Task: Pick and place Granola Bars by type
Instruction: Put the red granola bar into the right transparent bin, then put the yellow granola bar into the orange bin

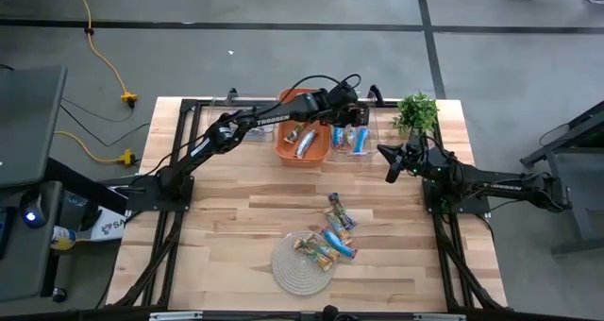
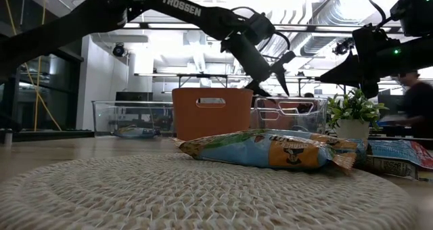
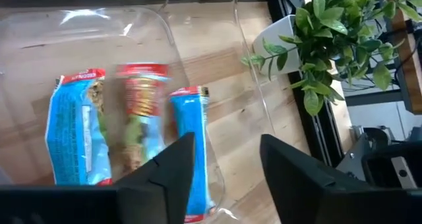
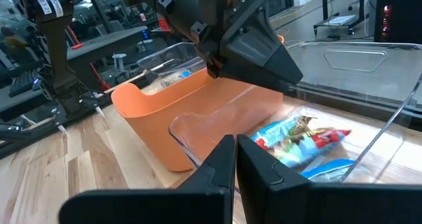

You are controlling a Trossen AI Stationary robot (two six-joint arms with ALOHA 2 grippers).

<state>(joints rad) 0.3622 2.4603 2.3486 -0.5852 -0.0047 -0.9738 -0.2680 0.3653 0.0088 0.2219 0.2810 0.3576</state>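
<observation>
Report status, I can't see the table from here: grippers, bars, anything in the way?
Left gripper open above clear bin, three bars inside. Right gripper shut, waiting beside bin. More bars by mat.

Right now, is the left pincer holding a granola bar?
No. In the left wrist view the left pincer stands open and empty above the clear bin, with three granola bars lying inside.

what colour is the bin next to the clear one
Orange bin, solid, no pattern; clearest in the right wrist view.
</observation>
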